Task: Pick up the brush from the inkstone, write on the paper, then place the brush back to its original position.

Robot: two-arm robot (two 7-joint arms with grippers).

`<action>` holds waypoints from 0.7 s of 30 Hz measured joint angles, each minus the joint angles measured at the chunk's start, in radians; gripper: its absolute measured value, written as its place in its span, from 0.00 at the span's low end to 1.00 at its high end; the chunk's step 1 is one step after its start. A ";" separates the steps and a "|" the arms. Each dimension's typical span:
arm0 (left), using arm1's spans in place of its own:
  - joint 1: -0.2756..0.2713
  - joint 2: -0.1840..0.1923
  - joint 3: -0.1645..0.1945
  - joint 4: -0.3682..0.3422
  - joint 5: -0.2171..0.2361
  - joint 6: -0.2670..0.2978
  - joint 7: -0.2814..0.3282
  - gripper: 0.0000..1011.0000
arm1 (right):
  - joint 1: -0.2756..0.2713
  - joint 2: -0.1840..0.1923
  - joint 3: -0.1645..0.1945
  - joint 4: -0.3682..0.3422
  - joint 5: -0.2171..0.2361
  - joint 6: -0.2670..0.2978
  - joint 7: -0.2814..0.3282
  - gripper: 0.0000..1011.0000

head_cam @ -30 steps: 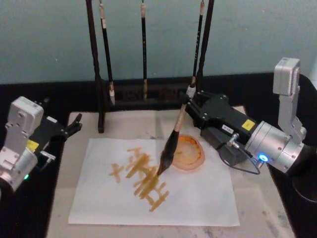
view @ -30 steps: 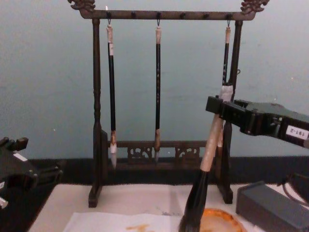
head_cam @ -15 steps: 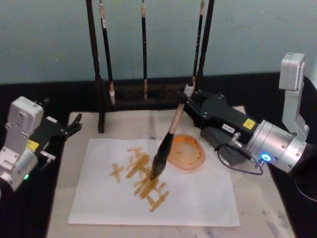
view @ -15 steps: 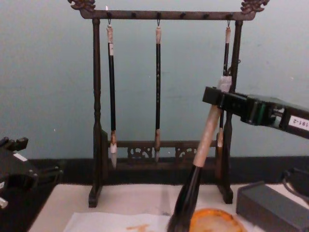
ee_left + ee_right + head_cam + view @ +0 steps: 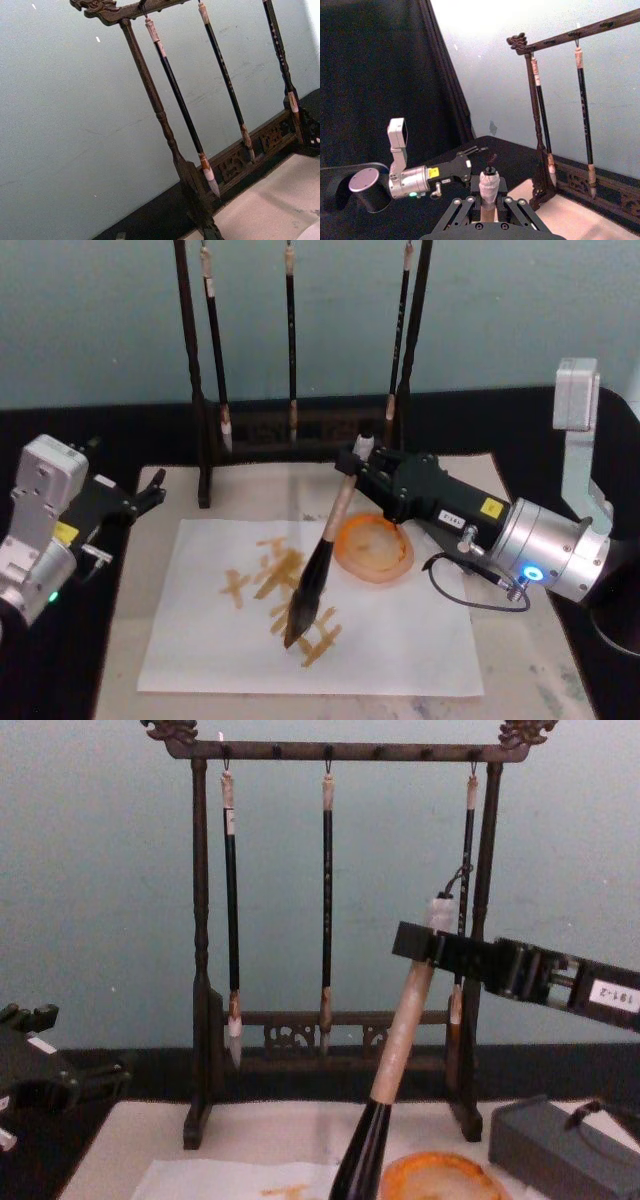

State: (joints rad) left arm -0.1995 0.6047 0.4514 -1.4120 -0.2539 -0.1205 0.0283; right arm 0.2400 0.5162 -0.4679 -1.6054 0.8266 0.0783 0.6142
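My right gripper is shut on the pale upper handle of the brush. The brush slants down to the left, and its dark tip meets the paper among the orange strokes. Seen from the chest, the gripper clamps the tan handle of the brush in front of the rack. The right wrist view looks down on the handle top between the fingers. The inkstone, a round orange dish, sits on the paper just right of the brush. My left gripper rests open at the table's left edge.
A dark wooden rack with three thin hanging brushes stands behind the paper, and the left wrist view shows the rack too. A cream felt mat lies under the paper. A grey box sits at the right.
My right gripper has moved left and toward me with the brush. The tip has travelled from beside the inkstone down across the orange strokes. The left arm is still.
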 joint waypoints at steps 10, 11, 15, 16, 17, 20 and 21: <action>0.000 0.000 0.000 0.000 0.000 0.000 0.000 1.00 | 0.015 0.015 -0.029 0.009 -0.011 -0.022 -0.006 0.17; 0.000 0.000 0.000 0.000 0.000 0.000 0.000 1.00 | 0.018 0.015 -0.031 0.014 -0.020 -0.032 -0.014 0.17; 0.000 0.000 0.000 0.000 0.000 0.000 0.000 1.00 | 0.023 0.012 -0.034 0.025 -0.040 -0.051 -0.027 0.17; 0.000 0.000 0.000 0.000 0.000 0.000 0.000 1.00 | 0.024 0.011 -0.034 0.026 -0.042 -0.053 -0.029 0.17; 0.000 0.000 0.000 0.000 0.000 0.000 0.000 1.00 | 0.026 0.010 -0.034 0.030 -0.047 -0.056 -0.032 0.17; 0.000 0.000 0.000 0.000 0.000 0.000 0.000 1.00 | 0.027 0.007 -0.033 0.034 -0.053 -0.061 -0.037 0.17; 0.000 0.000 0.000 0.000 0.000 0.000 0.000 1.00 | 0.028 0.006 -0.032 0.036 -0.055 -0.063 -0.038 0.17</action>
State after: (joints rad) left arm -0.1996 0.6047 0.4514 -1.4120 -0.2539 -0.1205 0.0283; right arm 0.2676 0.5223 -0.5000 -1.5696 0.7718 0.0154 0.5759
